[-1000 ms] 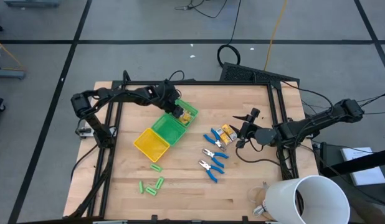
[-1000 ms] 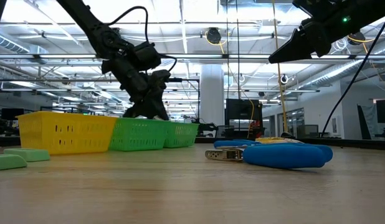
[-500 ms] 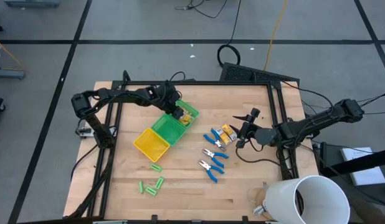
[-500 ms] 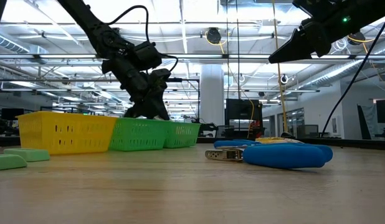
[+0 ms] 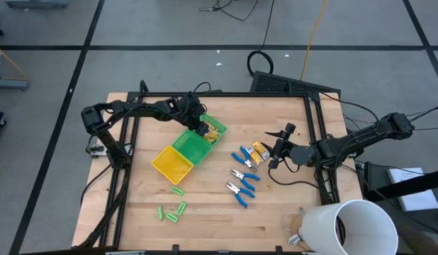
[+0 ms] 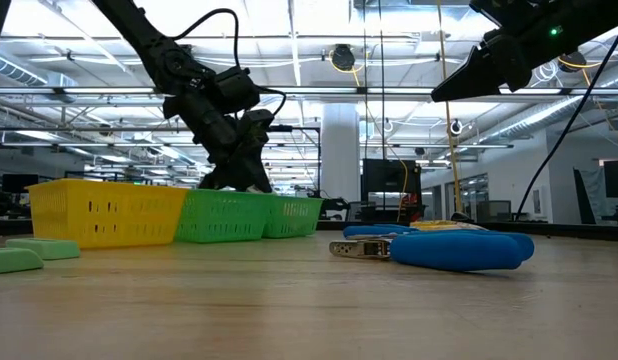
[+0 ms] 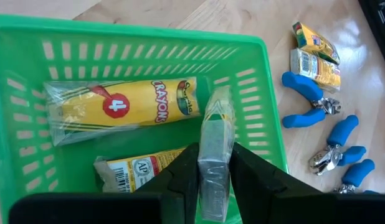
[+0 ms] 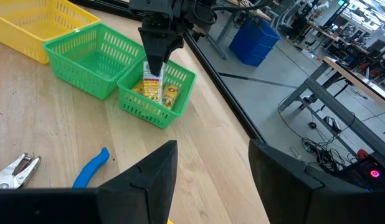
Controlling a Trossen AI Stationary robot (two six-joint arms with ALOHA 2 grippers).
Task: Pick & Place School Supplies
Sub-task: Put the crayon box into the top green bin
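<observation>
My left gripper (image 7: pixel 214 152) hangs over the small green end basket (image 5: pixel 213 131) of the green-and-yellow tray (image 5: pixel 171 161), shut on a crayon pack (image 7: pixel 215 134). Two more crayon packs (image 7: pixel 127 109) lie flat in that basket. My right gripper (image 5: pixel 272 149) stands open in the air at the table's right, touching nothing, beside two crayon packs (image 5: pixel 259 151) that lie on the wood. Three blue-handled pliers (image 5: pixel 242 176) lie in the middle of the table. Several light-green sticks (image 5: pixel 173 210) lie near the front edge. My left gripper pinches the crayon pack by its two broad faces (image 7: pixel 212 171) between the two fingers. The fingers slant down from the table's far left and lie along the pack. The pack stands on edge, and its lower end (image 8: pixel 152 84) reaches into the basket; whether it rests there I cannot tell.
A big white cup (image 5: pixel 346 227) stands at the front right corner. The middle green basket (image 8: pixel 93 59) and the yellow one (image 8: pixel 30 25) hold nothing that shows. Dark rails run along the table's left and right edges.
</observation>
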